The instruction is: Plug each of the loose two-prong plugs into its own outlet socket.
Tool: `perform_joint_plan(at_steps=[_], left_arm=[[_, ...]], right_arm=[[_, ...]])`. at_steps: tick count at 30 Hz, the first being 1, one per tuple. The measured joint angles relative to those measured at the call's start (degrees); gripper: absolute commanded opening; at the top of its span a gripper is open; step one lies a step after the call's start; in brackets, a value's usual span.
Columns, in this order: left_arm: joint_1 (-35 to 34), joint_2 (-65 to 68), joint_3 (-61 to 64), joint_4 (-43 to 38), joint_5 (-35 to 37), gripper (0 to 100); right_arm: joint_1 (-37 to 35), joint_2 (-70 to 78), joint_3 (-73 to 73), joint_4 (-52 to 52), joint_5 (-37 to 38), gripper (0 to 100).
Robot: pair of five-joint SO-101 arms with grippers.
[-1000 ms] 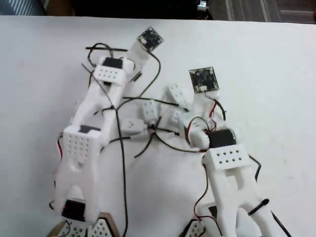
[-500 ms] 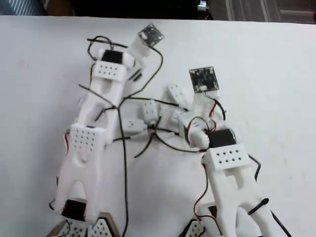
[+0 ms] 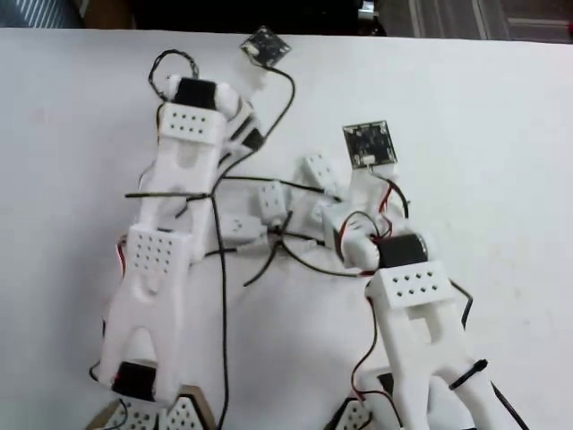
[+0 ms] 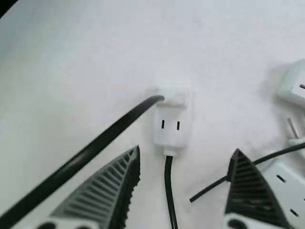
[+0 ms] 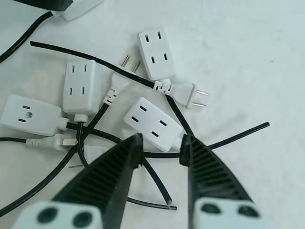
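Left hand hangs spread wide and empty over a white two-slot outlet socket. Right hand, narrowly parted, holds nothing above a white four-slot outlet block at the middle of the white worktop. It should pinch the nearby white two-prong plug by its body, prongs free.

— What did you have behind the work area?
— From the high camera I saw a plain white matte tabletop, evenly lit, running nearly edge to edge. Beyond its far edge lay a dark shadowed strip.
— Anything in the corners?
— A blue-grey slatted surface at the far left, a small brown patch just beside it, and grey ribbed flooring at the far right.
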Motion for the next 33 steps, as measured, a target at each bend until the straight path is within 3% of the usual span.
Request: perform_joint_plan(at_steps=[6,11,14,20,33], left_arm=[[-0.09,-0.18,-14.68,11.52,0.35,14],[-1.05,-3.87,-13.71,12.66,2.55,2],[-1.93,-8.88,-10.29,12.66,4.22,2],[-2.29,-26.11,6.42,12.66,6.33,2],[-3.34,-74.90,56.70,9.76,11.25,2]], right_arm=[[0.00,0.00,0.00,0.00,0.00,13.5],[0.00,0.00,0.00,0.00,0.00,13.5],[0.00,0.00,0.00,0.00,0.00,13.5],[-0.97,0.00,0.00,0.00,0.00,13.5],[-7.30,0.00,-0.09,4.66,3.78,13.4]])
